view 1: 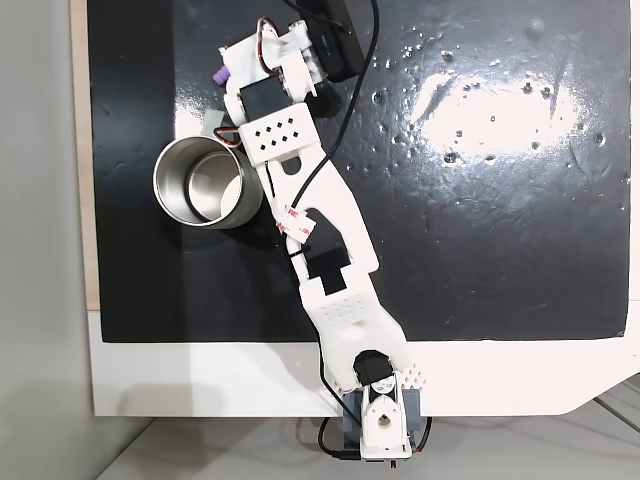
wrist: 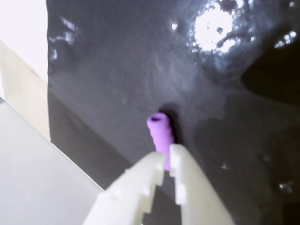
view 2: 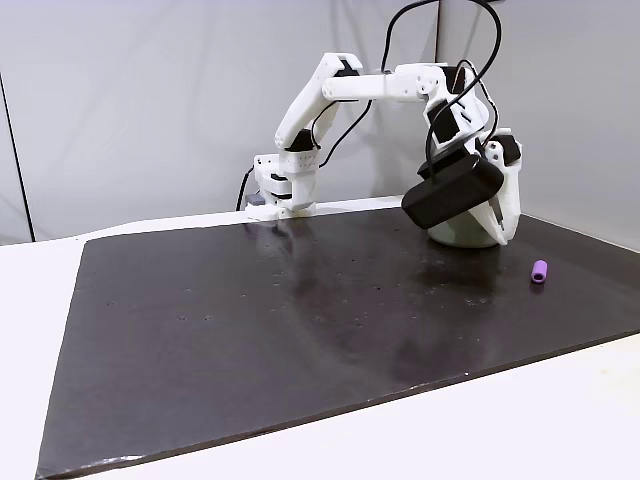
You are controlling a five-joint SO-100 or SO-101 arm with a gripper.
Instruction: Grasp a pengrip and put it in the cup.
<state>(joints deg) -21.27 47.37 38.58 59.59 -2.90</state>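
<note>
Wrist view: white two-finger pincer (wrist: 167, 159) is hovering w/ tips nearly together, narrow gap only, holding nothing. Small purple ribbed rubber pengrip (wrist: 160, 131) is lying on its side on the glossy black mat (wrist: 234, 140), just beyond the tips; contact can't be told. Fixed view from above: pengrip (view 1: 218, 76) is sitting near the mat's left edge, apart from the round steel-lined cup (view 1: 205, 185), which is standing upright beside the white arm (view 1: 320, 230). White table (view 2: 560, 420) is carrying the mat.

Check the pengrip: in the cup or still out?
Out. The pengrip lies on the black mat, apart from the cup, whose steel interior looks empty.
</note>
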